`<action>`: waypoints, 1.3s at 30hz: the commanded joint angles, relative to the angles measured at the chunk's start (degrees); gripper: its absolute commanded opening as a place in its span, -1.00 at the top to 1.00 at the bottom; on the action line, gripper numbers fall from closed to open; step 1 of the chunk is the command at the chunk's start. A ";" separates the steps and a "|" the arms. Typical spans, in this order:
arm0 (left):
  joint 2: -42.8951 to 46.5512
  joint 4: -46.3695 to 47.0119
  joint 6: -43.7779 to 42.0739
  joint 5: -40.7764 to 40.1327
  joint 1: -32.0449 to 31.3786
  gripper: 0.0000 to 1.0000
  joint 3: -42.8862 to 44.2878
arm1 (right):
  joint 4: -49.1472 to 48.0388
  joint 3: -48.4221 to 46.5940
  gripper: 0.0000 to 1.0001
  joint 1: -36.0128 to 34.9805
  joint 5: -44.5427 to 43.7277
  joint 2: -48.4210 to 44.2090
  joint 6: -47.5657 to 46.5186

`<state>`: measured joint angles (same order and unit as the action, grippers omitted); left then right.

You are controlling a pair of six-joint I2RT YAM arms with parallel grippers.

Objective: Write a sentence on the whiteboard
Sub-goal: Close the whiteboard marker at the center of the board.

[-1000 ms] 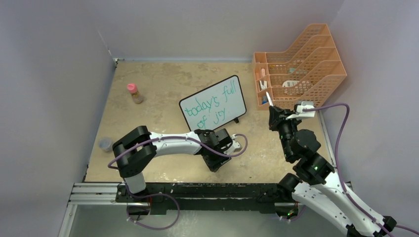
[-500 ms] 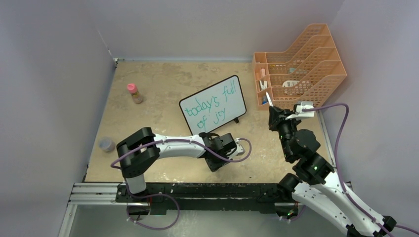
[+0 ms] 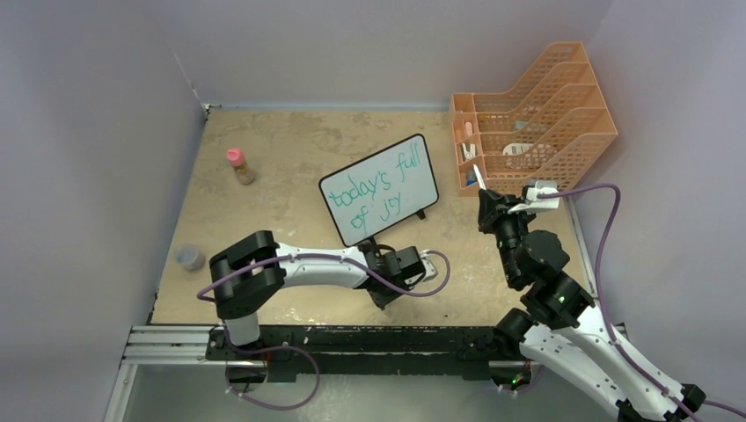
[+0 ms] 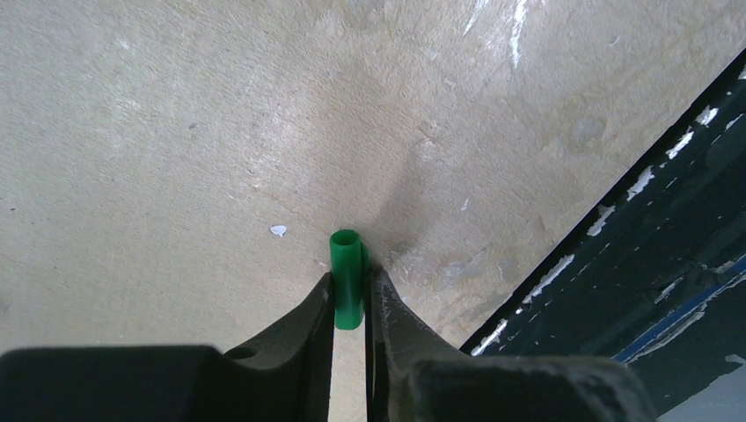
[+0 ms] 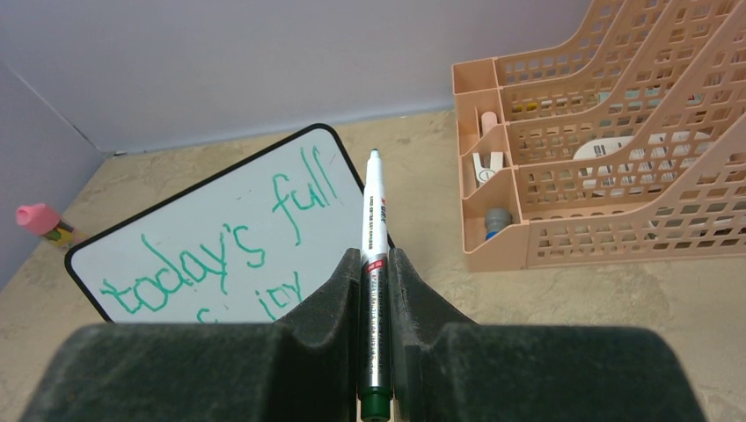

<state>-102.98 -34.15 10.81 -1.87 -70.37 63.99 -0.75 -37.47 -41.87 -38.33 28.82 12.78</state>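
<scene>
- The left pincer [image 4: 349,297] is clamped on a green marker cap [image 4: 347,264]. The cap's open end sticks out past the fingertips and points level along the table [image 4: 176,132] close beneath.
- In the left wrist view, the black rail [image 4: 633,255] along the table's near edge runs just to the right of this pincer.
- From above, the left pincer [image 3: 381,297] sits low by the near edge. The whiteboard [image 3: 380,188] stands behind its wrist, apart from it.
- The right pincer [image 5: 373,264] is closed on a white marker [image 5: 373,207], which lies lengthwise between the fingers. Its dark green butt is back at the palm, and its bare tip points forward and up.
- The whiteboard [image 5: 220,237] is ahead and to the left of the right pincer. It stands tilted on short black feet [image 3: 420,214], with its face toward the arms.
- Green handwriting on the board reads "today's full of joy".
- From above, the marker's tip is clear of the board and does not touch it.
- An orange mesh file rack [image 5: 607,176] stands on the table ahead and to the right of the right pincer, just beyond the marker tip. Small items sit in its front compartments, too small to tell what they are.
- Far to the left of the right pincer, past the board, a pink-capped bottle [image 3: 239,165] stands upright.
- A small grey-lidded jar [image 3: 187,257] sits well to the left of the left pincer, near the table's left edge.
</scene>
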 commanded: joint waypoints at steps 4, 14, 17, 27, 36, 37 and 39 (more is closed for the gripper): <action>1.06 1.60 3.51 -0.10 -0.67 0.97 -4.77 | -2.77 -0.56 1.00 0.28 -1.25 -0.17 -0.40; 9.89 6.83 4.33 5.02 6.80 1.00 -9.06 | -0.90 -2.01 1.00 0.29 -0.14 1.48 0.42; 13.59 8.55 3.84 6.53 9.66 1.00 -10.57 | -0.18 -2.77 1.00 0.29 0.59 2.30 0.77; 24.21 11.64 0.45 6.02 15.47 1.00 -14.21 | 5.76 -8.24 1.00 0.21 11.78 7.59 6.78; 33.92 10.15 -9.99 2.05 19.09 1.00 -12.23 | 11.11 -14.38 1.00 0.22 21.93 14.74 8.09; 34.80 9.85 -11.44 2.03 19.32 1.00 -11.76 | 11.48 -14.79 1.00 0.28 22.88 15.47 8.08; 36.01 8.89 -14.84 0.56 19.47 1.00 -10.30 | 11.73 -15.43 1.00 0.25 24.82 16.67 8.07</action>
<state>-70.39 -25.17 4.10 1.39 -51.66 50.02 9.87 -49.28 -41.87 -19.46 43.99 20.12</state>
